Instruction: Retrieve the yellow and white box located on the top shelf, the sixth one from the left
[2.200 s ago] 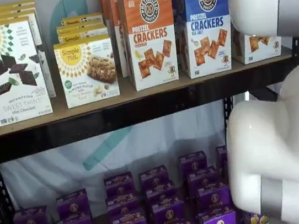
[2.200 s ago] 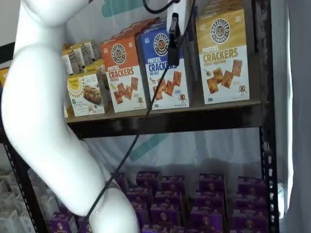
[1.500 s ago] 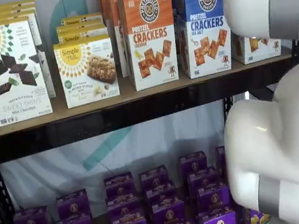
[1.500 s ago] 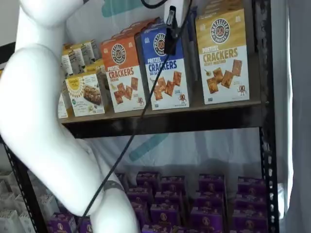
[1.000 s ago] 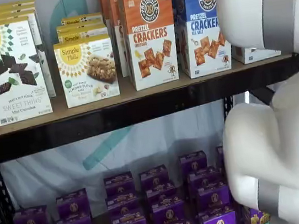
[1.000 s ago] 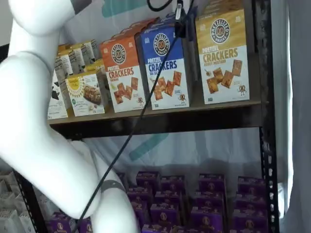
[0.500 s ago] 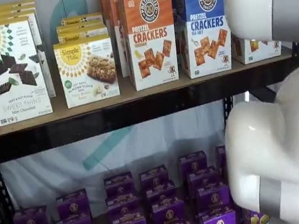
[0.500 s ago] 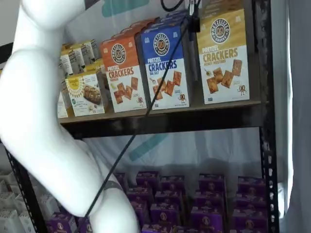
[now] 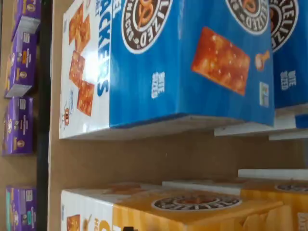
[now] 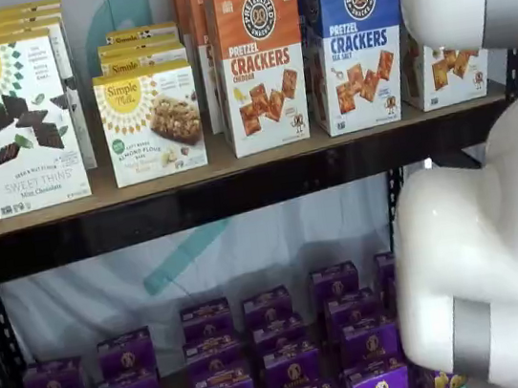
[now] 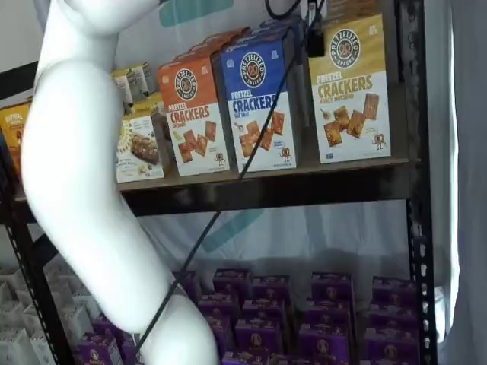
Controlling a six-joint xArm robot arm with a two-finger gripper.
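The gripper [image 11: 315, 38] has drifted right along the top shelf [image 11: 266, 186], from the blue box [image 11: 257, 103] to the yellow and white box [image 11: 350, 91] standing at the right end (finger spacing can't be told), likely lining up its grasp.

**Mock grocery aisle**

Shop-style shelving: tan top shelf [image 10: 236, 170] on black uprights [image 11: 417, 220], stocked with rows of retail snack boxes, Pretzel Crackers [image 10: 259, 59] and Simple Mills [image 10: 17, 122], faced outward. Purple boxes [image 10: 280, 345] ranked below. White sheet [image 10: 247, 244] hung behind; white robot arm [image 10: 489, 248] in front suggests a lab mock-up.
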